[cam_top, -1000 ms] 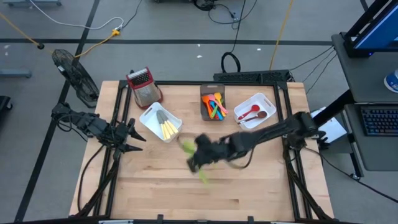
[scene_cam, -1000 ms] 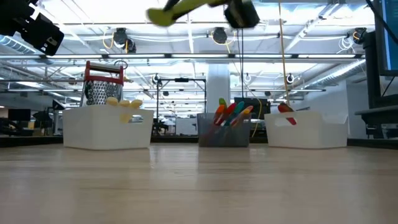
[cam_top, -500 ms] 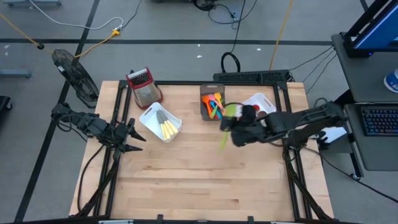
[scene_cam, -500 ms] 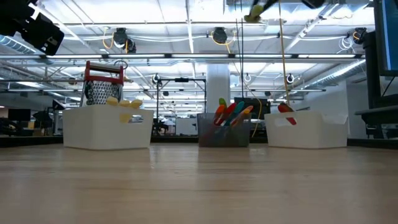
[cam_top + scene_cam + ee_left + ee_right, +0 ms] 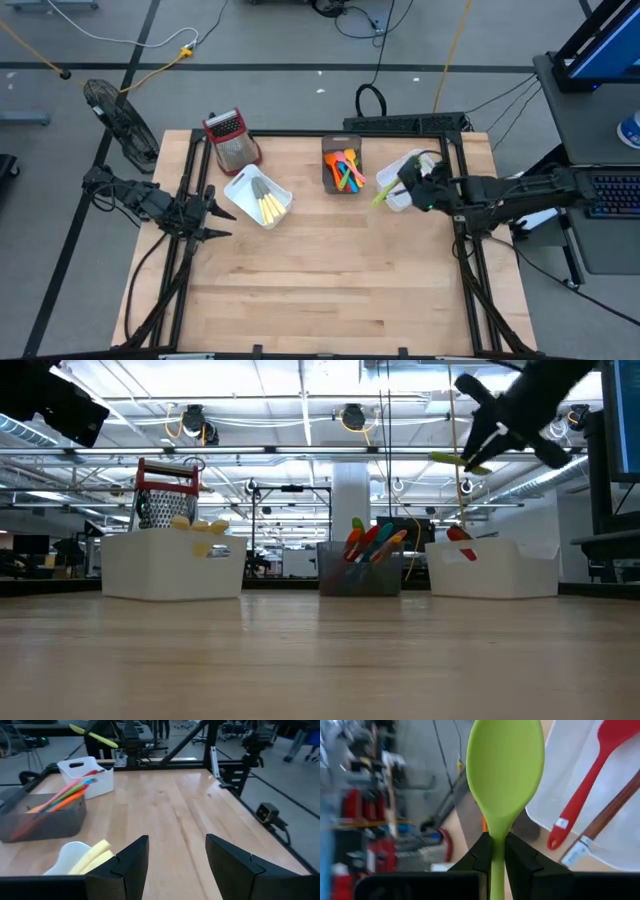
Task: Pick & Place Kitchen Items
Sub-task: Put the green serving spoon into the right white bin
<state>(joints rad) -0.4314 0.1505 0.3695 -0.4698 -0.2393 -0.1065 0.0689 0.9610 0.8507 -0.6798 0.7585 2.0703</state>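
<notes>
We swung the right pincer, clamped on the green spoon, from tabletop centre to the 2 o'clock white bin; drop next, left pincer apart

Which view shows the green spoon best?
Right wrist view: the green spoon fills the frame, its neck pinched in the right tool. High view shows it small over the white bin; low and left wrist views show a thin sliver.

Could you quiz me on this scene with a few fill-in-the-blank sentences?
1. The right gripper is shut on a ____ spoon.
2. That spoon hangs over the ____ bin holding a red spoon.
3. The left gripper is ____ and empty.
4. The knives have ____ handles.

Missing: green; white; open; yellow
</notes>
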